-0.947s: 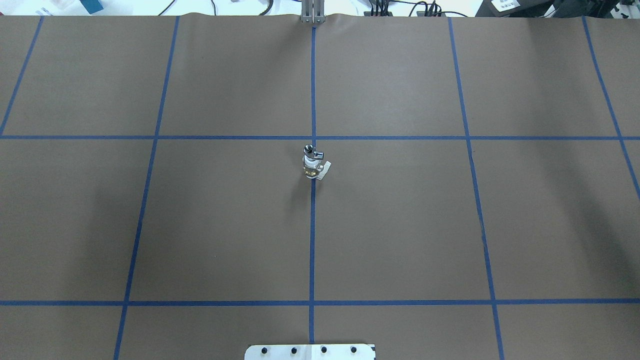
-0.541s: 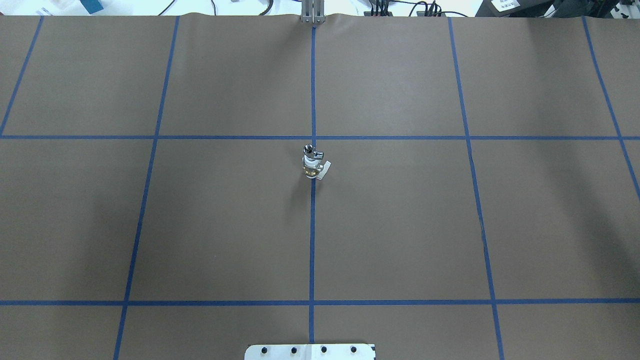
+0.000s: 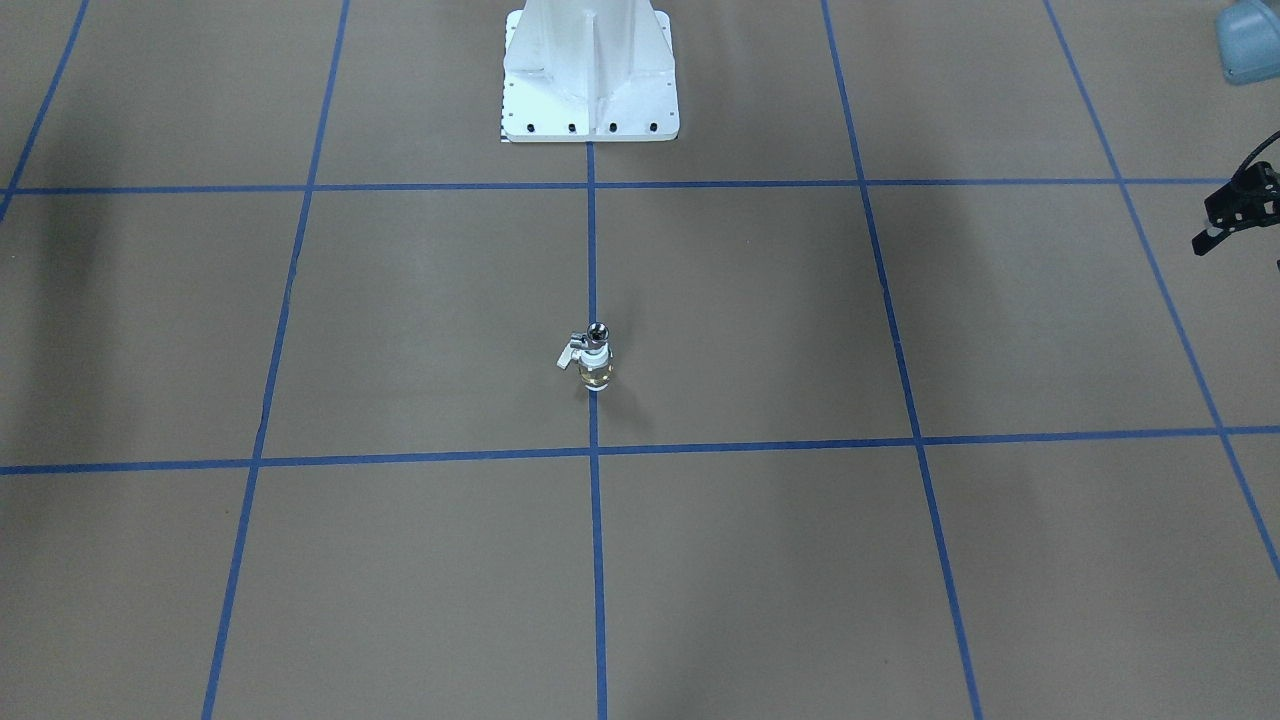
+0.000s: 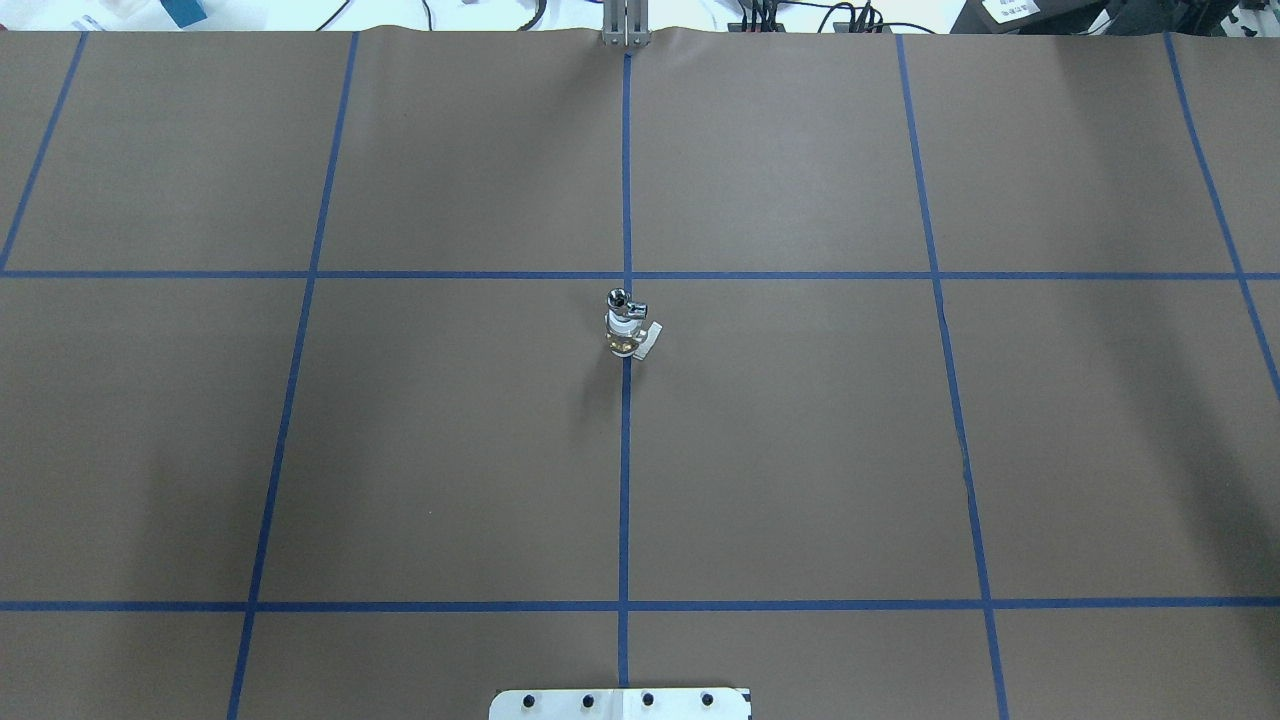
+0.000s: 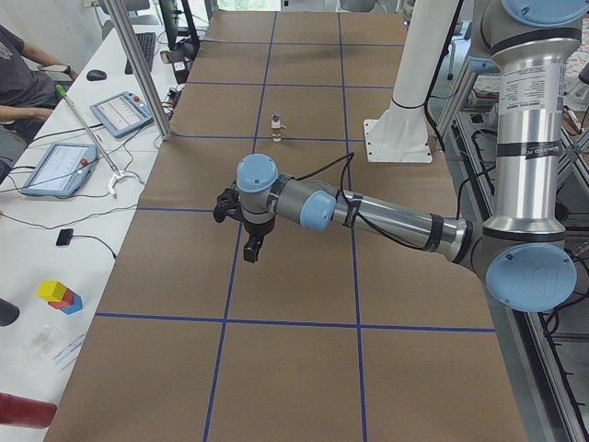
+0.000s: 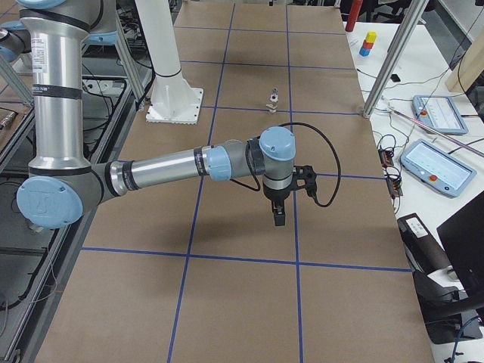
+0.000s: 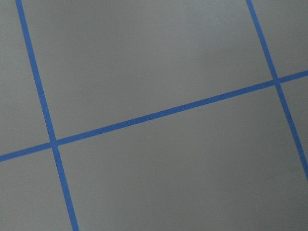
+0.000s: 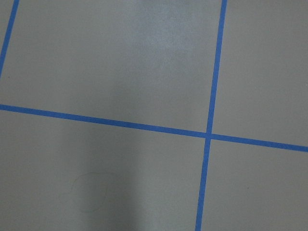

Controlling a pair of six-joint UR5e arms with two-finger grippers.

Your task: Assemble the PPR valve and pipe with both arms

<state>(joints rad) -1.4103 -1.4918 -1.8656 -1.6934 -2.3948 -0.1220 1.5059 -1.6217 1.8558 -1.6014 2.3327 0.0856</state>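
Observation:
The PPR valve (image 4: pixel 624 338), brass with white ends and a small side lever, stands upright on the centre tape line; it also shows in the front view (image 3: pixel 595 370). The shiny silver pipe (image 4: pixel 619 298) sits on its top end, dark opening up (image 3: pixel 598 331). No gripper touches them. My left gripper (image 5: pixel 252 245) hangs above the table far to the valve's left; a black part of it shows at the front view's edge (image 3: pixel 1238 208). My right gripper (image 6: pixel 278 216) hangs far to the valve's right. I cannot tell whether either is open. Both wrist views show only table.
The white bolted pedestal base (image 3: pixel 590 90) stands at the robot's edge of the table (image 4: pixel 620 703). Blue tape lines grid the brown table cover (image 4: pixel 800 450). Tablets (image 5: pixel 120 110), a metal post (image 5: pixel 138 74) and a seated person (image 5: pixel 18 69) are beyond the far edge.

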